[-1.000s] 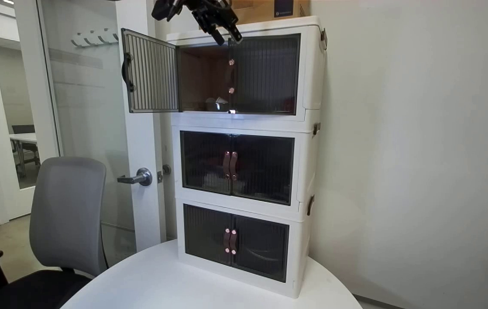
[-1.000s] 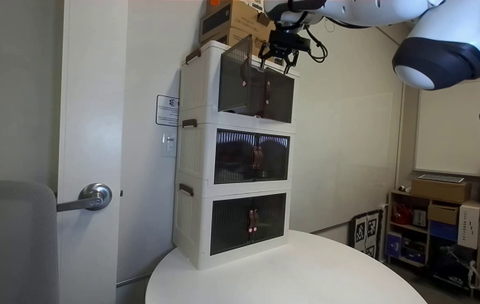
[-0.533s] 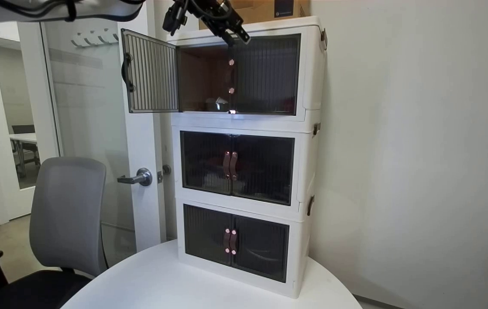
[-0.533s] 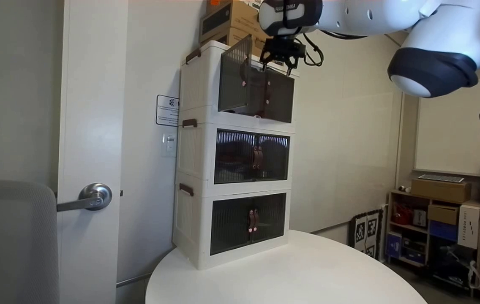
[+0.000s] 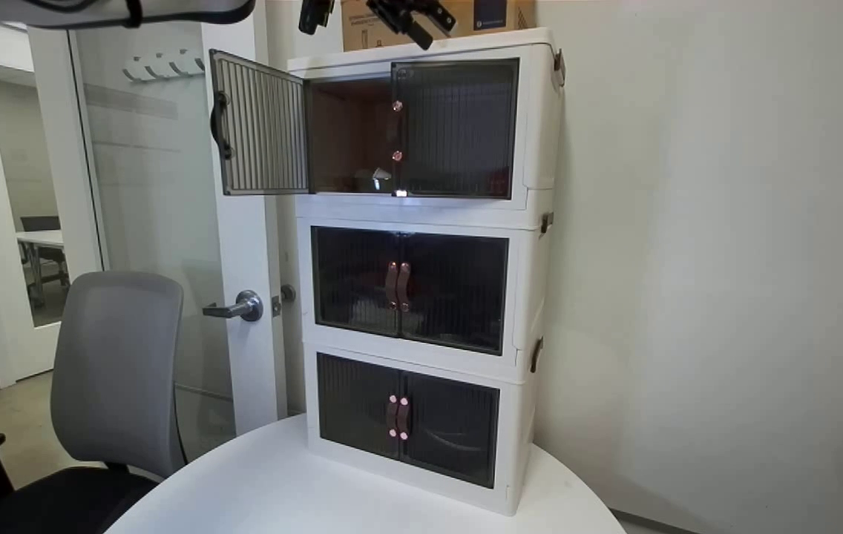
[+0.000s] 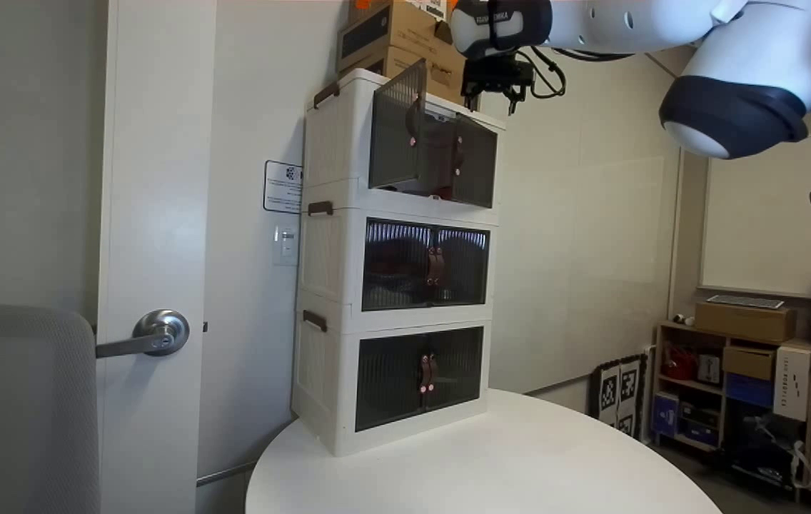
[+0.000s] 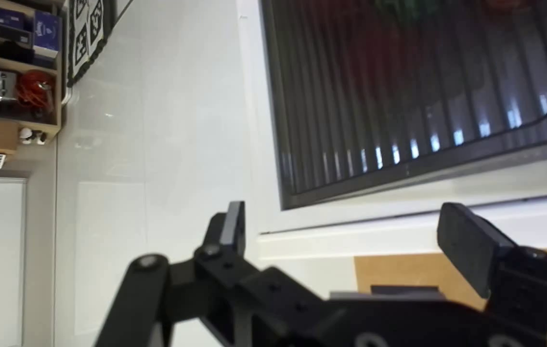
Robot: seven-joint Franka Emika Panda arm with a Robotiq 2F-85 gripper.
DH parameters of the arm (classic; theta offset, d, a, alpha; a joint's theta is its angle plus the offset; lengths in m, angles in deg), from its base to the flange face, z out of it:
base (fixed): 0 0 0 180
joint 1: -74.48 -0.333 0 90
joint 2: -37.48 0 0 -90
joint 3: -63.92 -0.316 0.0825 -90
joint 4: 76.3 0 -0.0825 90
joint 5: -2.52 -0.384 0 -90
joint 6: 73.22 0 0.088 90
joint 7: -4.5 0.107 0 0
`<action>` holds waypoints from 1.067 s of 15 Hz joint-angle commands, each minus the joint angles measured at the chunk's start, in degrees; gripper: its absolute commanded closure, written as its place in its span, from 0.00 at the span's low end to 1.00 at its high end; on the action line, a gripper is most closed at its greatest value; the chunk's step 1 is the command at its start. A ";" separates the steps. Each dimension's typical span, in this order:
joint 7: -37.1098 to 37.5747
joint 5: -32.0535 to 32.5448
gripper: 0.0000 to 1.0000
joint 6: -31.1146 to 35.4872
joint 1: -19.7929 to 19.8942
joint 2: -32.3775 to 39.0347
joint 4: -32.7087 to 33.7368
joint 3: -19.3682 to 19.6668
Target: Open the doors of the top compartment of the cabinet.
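Your gripper (image 6: 492, 109) is spread wide, holding nothing, above the ajar door (image 6: 478, 163), whose slight gap should let you hook its free edge; to the gripper's side, the swung-out door (image 6: 395, 132) hangs, probably clear of your pull

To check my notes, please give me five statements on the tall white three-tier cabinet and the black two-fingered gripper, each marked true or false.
The cabinet stands on a round white table. True.
The top compartment is closed. False: one dark ribbed door is wide open; its partner door seems slightly ajar.
The gripper is open. True.
The lowest compartment is open. False: its two dark doors are shut.
Brown cardboard boxes stand on the cabinet. True.
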 commanded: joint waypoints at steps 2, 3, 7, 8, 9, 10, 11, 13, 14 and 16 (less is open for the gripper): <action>-0.35 3.41 0.00 0.79 0.14 3.49 -0.77 0.28; -1.04 3.32 0.00 0.96 0.21 4.46 -0.75 -0.33; -9.75 0.21 0.00 -0.93 0.13 10.47 0.55 -7.19; -11.53 -0.14 0.00 -1.20 0.03 11.64 0.65 -8.90; -13.30 -0.59 0.00 -1.34 -0.05 12.71 0.57 -10.65; -15.18 -0.99 0.00 -1.65 -0.14 13.68 0.52 -12.34; -16.96 -1.36 0.00 -1.97 -0.34 14.65 0.31 -13.93; -20.46 -2.24 0.00 -2.91 -0.65 16.21 -0.22 -17.02; -21.95 -2.80 0.00 -3.73 -0.40 16.77 -0.19 -18.71; -24.76 -3.94 0.00 -6.29 -0.57 17.75 -0.78 -21.34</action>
